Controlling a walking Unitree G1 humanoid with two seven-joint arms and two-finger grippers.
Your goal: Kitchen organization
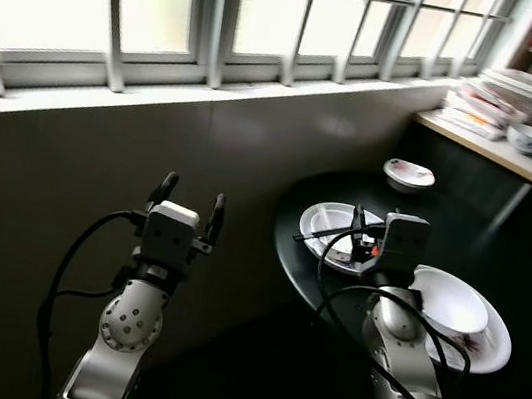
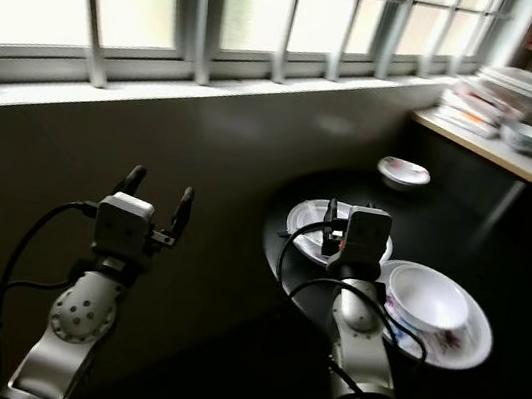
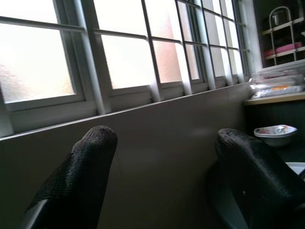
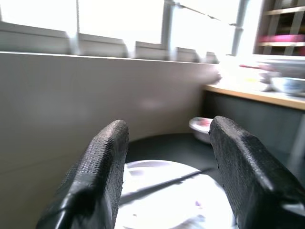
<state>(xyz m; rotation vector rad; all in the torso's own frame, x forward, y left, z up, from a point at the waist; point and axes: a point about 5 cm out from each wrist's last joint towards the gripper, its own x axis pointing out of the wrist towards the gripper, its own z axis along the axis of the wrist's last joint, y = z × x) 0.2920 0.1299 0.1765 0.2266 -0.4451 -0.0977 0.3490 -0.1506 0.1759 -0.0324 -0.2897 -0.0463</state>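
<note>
No text or labels can be read.

My left gripper (image 1: 191, 197) was raised before the dark wall under the window (image 1: 176, 3), its two black fingers spread apart and holding nothing. My right gripper (image 1: 371, 223) hung just over a white plate (image 1: 328, 222) with a dark stick across it, on the round black table (image 1: 463, 231); its two black fingers were spread apart and holding nothing. Near my right arm a white bowl (image 1: 448, 299) sat on a second plate (image 1: 487, 351), a small bowl (image 1: 409, 174) stood farther back, and another bowl (image 1: 531, 138) rested on the wooden counter (image 1: 497, 150).
</note>
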